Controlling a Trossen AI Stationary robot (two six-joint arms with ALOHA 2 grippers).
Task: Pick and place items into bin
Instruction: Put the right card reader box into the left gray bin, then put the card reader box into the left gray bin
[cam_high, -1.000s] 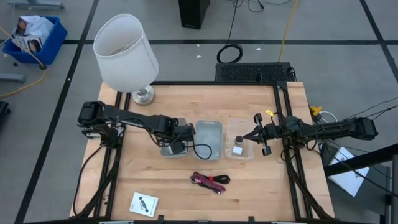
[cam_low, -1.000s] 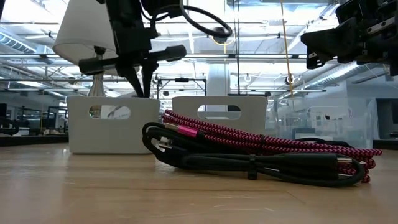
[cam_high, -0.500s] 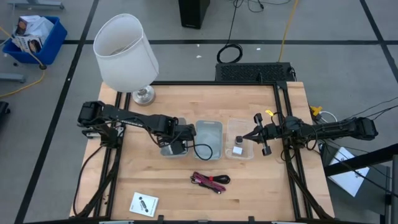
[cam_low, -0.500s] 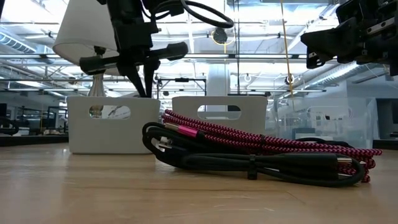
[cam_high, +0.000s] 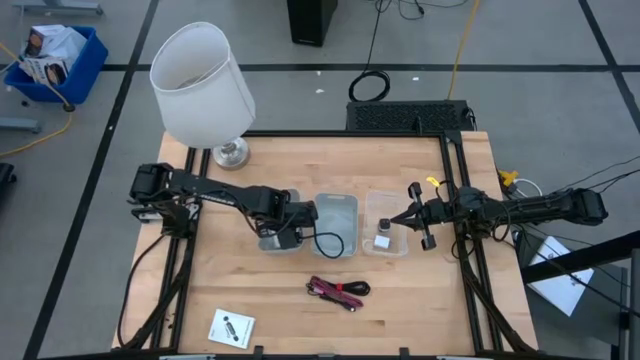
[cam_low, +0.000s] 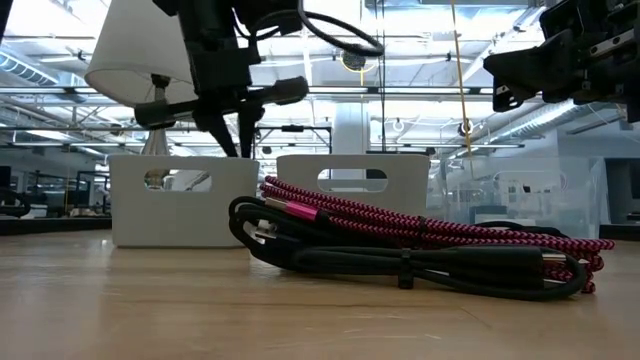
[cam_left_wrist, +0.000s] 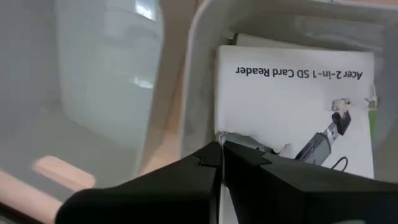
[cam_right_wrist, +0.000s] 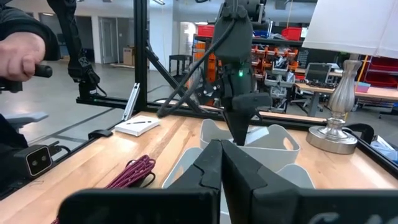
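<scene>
High view showed one card (cam_high: 231, 327) and the cable (cam_high: 339, 291) lying near the table's front edge, not binned. Farther back, our left gripper (cam_left_wrist: 219, 147), jaws pressed together, touched a card (cam_left_wrist: 292, 106) already in the bin (cam_high: 268, 240). The right gripper (cam_high: 411, 215), also closed, waited.

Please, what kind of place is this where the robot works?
Probably a robotics lab or workshop in a large industrial hall. The wooden table stands on a grey floor marked with black tape lines, the low view shows open ceiling beams, and the right wrist view shows shelving with red bins.
</scene>
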